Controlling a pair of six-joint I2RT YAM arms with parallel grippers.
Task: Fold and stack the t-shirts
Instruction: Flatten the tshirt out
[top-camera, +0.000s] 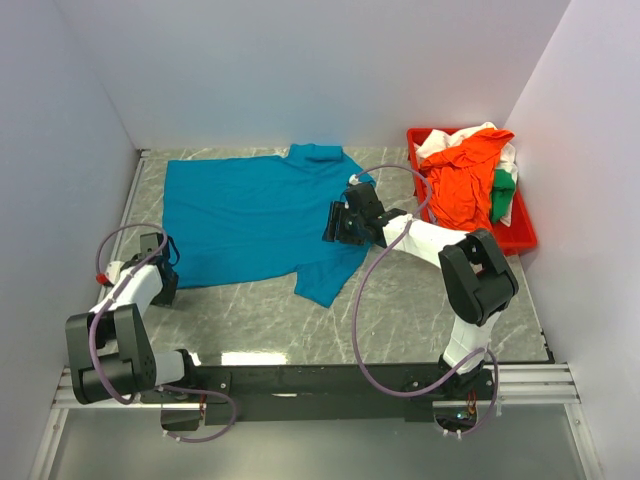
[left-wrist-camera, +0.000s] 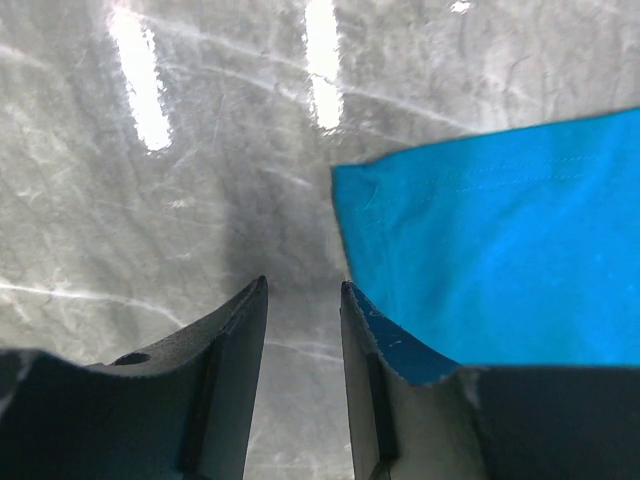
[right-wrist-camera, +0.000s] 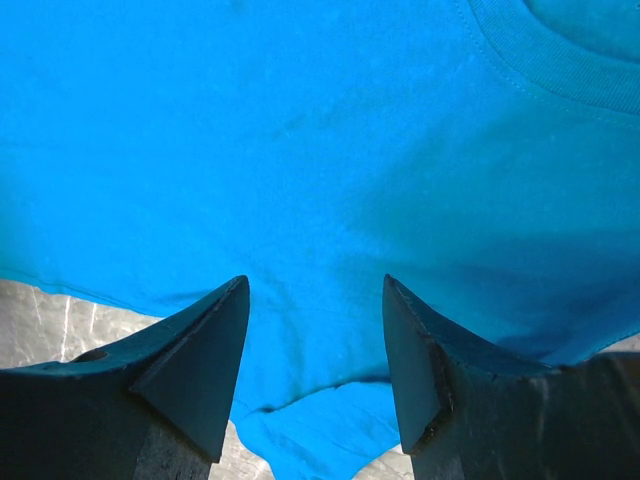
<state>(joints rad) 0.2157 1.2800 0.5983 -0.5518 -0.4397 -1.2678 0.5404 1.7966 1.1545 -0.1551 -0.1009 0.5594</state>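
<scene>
A teal-blue t-shirt (top-camera: 250, 215) lies spread flat on the marble table, collar toward the right. My left gripper (top-camera: 168, 262) sits low at the shirt's near left corner. In the left wrist view the left gripper (left-wrist-camera: 303, 296) is open with only bare table between its fingers, and the shirt's hem corner (left-wrist-camera: 480, 260) lies just right of the right finger. My right gripper (top-camera: 336, 222) hovers over the shirt's right side near the sleeve. In the right wrist view the right gripper (right-wrist-camera: 315, 290) stands partly open above the cloth, holding nothing. Orange (top-camera: 465, 180), white (top-camera: 455, 138) and green (top-camera: 503, 195) t-shirts are heaped together.
The heap lies in a red tray (top-camera: 520, 238) at the back right corner. White walls close in the table on the left, back and right. Bare marble (top-camera: 420, 300) shows in front of the teal shirt.
</scene>
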